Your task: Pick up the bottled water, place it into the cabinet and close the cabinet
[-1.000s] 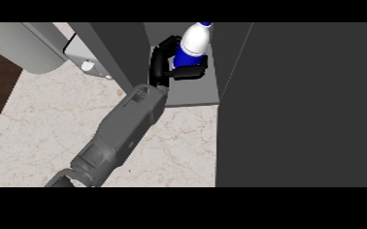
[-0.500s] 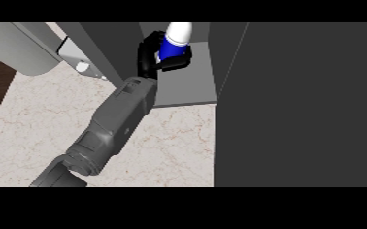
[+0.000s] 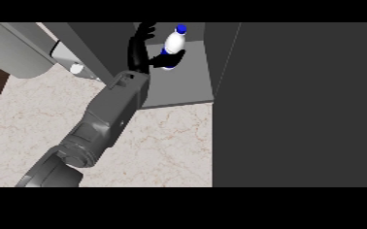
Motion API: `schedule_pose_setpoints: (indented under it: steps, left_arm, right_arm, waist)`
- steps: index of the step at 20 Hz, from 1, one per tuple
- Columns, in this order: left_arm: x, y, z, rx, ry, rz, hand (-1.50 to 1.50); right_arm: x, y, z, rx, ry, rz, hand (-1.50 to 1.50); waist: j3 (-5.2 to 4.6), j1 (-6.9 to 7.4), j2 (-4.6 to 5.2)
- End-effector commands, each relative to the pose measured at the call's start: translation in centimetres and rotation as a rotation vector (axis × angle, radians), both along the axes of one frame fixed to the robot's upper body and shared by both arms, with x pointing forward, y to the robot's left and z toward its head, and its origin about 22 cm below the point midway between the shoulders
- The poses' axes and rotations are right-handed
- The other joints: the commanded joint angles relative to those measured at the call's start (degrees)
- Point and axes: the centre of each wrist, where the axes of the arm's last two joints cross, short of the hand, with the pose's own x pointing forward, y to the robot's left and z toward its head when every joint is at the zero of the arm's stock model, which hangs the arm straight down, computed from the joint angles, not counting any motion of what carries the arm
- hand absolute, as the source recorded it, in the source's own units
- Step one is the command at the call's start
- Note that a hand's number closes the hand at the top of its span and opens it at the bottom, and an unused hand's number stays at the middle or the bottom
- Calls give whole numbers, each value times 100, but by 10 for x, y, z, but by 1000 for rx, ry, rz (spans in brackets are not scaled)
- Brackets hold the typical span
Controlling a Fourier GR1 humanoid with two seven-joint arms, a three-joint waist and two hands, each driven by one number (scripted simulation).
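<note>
The robot's left hand [image 3: 138,53] is up inside the cabinet [image 3: 219,58]. Its fingers [image 3: 146,30] point straight up, just beside the water bottle [image 3: 175,41] and not curled round it. Only the thumb [image 3: 172,56] sticks out across the low part of the bottle. The bottle's foot shows just below the thumb, but it is hard to see how the bottle meets the shelf [image 3: 183,85]. The bottle leans a little, with its blue cap [image 3: 180,28] at the top. The other hand does not show. The top of the cabinet is cut off.

Half a second ago the hand was wrapped round the bottle's blue band. Now the fingers have spread out. The bottle is in much the same spot.

The grey forearm [image 3: 108,116] runs down to the lower left, over the pale stone counter [image 3: 168,150]. A big dark panel [image 3: 294,106] fills the right side; whether it is a door or a wall cannot be told. At the far left sits a grey box [image 3: 25,53] with a small white bit [image 3: 76,69] next to it.
</note>
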Motion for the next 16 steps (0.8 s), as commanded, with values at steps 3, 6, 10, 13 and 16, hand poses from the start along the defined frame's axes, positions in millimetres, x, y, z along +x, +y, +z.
schedule_pose_setpoints:
  steps: [3,6,10,13,16]
  left_arm:
    - [8,-2,16,74,-25,18,-150]
    - [7,3,12,-8,-42,-28,-150]
    - [11,-4,26,-88,-119,-159,-150]
    - [10,-23,34,-185,-187,-232,-150]
    - [13,-34,46,-227,-221,-279,-150]
  right_arm:
    - [2,3,9,60,-15,35,-150]
    - [-4,-2,9,37,7,40,-150]
    - [-1,1,12,45,0,42,-150]
    - [-3,-2,10,70,1,36,-150]
    - [-3,-1,9,67,11,51,-150]
  waist:
    - [-1,33,27]
    - [-6,19,14]
    - [-14,88,29]
    - [-6,163,-30]
    - [-2,183,-58]
